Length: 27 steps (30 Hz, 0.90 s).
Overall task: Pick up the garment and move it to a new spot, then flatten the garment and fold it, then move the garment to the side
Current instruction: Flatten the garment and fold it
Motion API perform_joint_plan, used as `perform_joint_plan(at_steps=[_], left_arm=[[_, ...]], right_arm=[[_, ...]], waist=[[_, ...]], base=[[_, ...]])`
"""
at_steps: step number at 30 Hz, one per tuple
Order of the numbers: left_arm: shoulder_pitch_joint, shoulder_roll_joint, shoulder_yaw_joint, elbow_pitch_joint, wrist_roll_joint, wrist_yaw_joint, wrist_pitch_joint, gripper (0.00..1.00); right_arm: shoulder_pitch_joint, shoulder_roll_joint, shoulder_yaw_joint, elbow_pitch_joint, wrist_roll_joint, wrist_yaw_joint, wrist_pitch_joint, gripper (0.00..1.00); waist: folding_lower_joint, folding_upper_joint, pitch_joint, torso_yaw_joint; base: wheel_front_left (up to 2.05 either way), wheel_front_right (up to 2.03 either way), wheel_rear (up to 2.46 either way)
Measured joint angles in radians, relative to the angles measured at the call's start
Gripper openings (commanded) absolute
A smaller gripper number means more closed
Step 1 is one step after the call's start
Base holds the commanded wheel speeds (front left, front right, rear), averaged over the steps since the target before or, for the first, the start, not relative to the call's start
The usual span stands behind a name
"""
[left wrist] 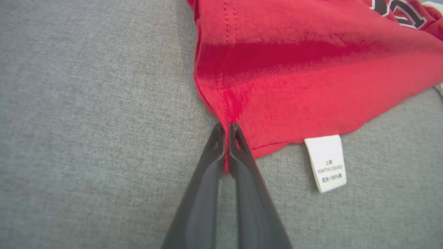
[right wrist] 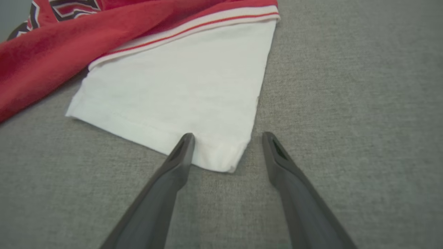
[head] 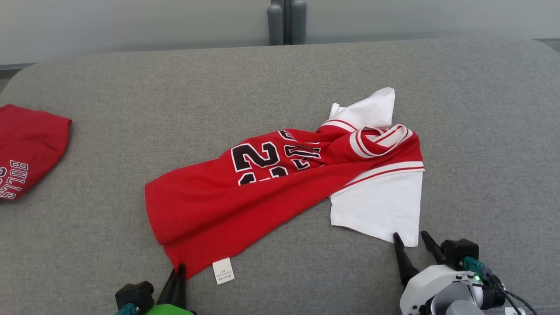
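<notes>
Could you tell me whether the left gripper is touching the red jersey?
Touching: in the left wrist view, the left gripper is shut on a corner of the red jersey.

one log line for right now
left hand: shut on hem corner of crumpled red-and-white basketball jersey | right hand: open at its white sleeve corner | jersey: lying on grey fabric surface, unlifted
</notes>
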Motion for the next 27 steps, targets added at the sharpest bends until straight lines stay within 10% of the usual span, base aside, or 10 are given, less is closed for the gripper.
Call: perform_joint_plan(at_steps=[2, 4, 14, 27], left_arm=[[0.000, 0.000, -0.001, -0.001, 0.003, -0.001, 0.000, 0.00], [-0.001, 0.000, -0.004, -0.001, 0.009, -0.001, 0.000, 0.00], [0.019, -0.001, -0.004, -0.018, 0.026, -0.010, 0.001, 0.00], [-0.117, 0.038, 0.084, -0.233, 0.120, -0.059, 0.001, 0.00]], right_arm=[[-0.020, -0.001, 0.012, 0.037, 0.012, 0.000, -0.002, 0.87], [-0.038, -0.002, 0.030, 0.080, 0.031, -0.001, -0.009, 0.00], [-0.037, -0.013, 0.027, 0.086, 0.100, 0.001, 0.000, 0.00], [-0.083, -0.105, -0.010, -0.334, 0.160, 0.000, 0.002, 0.00]], waist=[[0.0000, 0.0000, 0.001, 0.004], [0.0000, 0.0000, 0.001, 0.008], [0.0000, 0.0000, -0.042, 0.015], [0.0000, 0.0000, -0.116, -0.023]], base=[[0.00, 0.00, 0.00], [0.00, 0.00, 0.00], [0.00, 0.00, 0.00], [0.00, 0.00, 0.00]])
